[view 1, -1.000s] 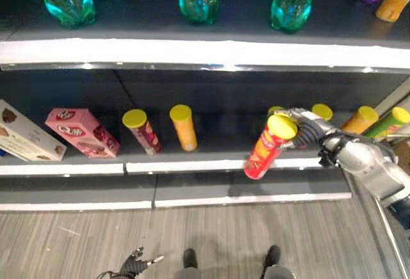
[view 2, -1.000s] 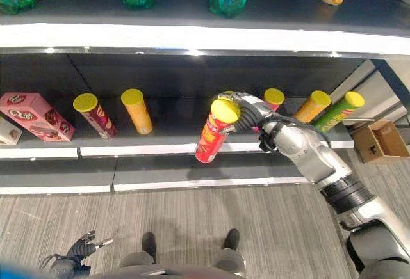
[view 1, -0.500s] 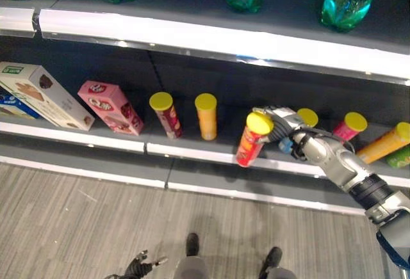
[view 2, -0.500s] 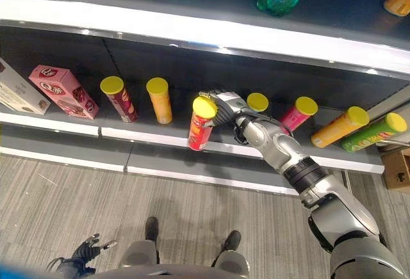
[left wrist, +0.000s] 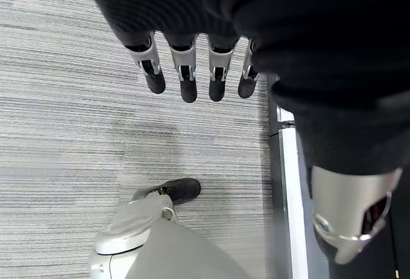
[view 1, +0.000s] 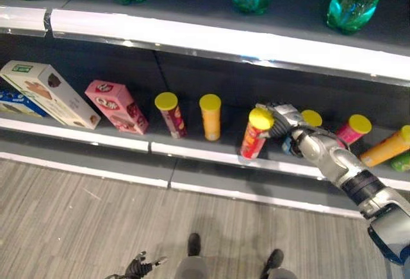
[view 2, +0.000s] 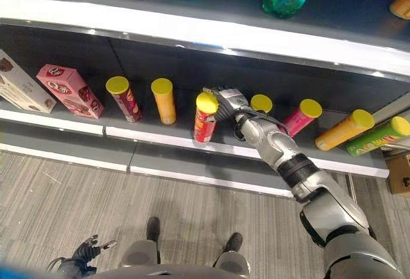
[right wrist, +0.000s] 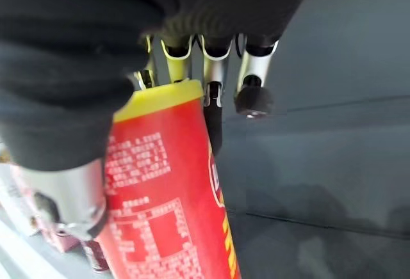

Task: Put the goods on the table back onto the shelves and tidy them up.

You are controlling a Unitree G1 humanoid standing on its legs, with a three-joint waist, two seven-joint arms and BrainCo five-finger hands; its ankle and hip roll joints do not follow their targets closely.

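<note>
Since a second ago, my right hand (view 2: 225, 100) has lowered the red can (view 2: 204, 118) nearly upright towards the shelf (view 2: 166, 139), fingers curled round its yellow-lidded top; left hand (left wrist: 192, 74) hangs slack.

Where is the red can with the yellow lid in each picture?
Left eye view: red can in the air at the lower shelf's front edge, held by the right hand.
Right eye view, same spot.
Right wrist view, close up.
Left wrist view: not there.
Shared landmark: orange can on its left.

Silver-grey right arm (view 2: 320, 205), right hand (view 2: 225, 102) with dark-tipped silver fingers (right wrist: 253, 87).
</note>
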